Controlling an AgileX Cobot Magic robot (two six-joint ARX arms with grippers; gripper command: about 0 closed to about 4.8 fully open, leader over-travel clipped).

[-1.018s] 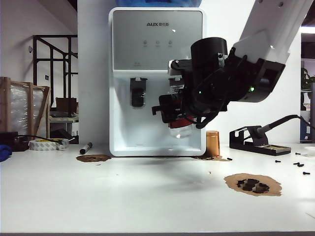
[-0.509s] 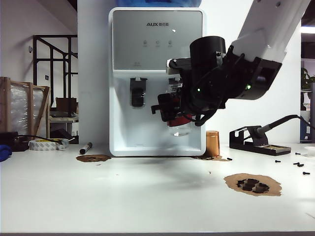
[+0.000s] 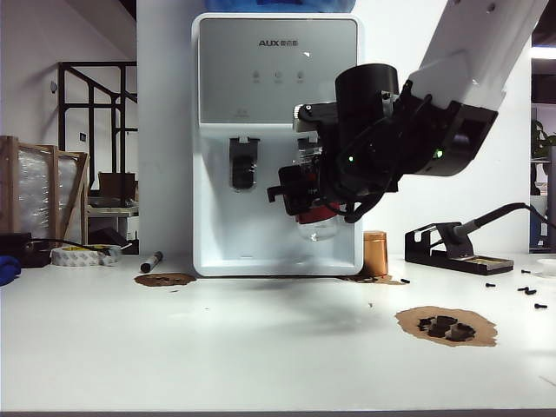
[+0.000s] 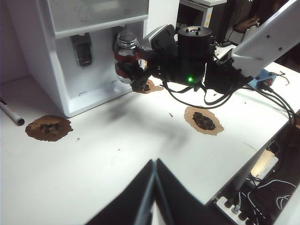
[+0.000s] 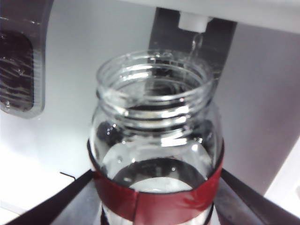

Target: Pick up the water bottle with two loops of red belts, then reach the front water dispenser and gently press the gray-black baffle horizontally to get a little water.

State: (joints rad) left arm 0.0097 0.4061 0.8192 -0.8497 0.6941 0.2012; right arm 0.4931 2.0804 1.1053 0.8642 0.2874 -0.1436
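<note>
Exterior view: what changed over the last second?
The right tool, shut on the water bottle, rose slightly and edged left at the water dispenser early in that second, then held. The left tool is shut, off the exterior view. The copper cylinder and marker stayed put.

We see a copper cylinder, soldering stand w/ iron at right, marker & tape roll at left, brown patches on desk.
</note>
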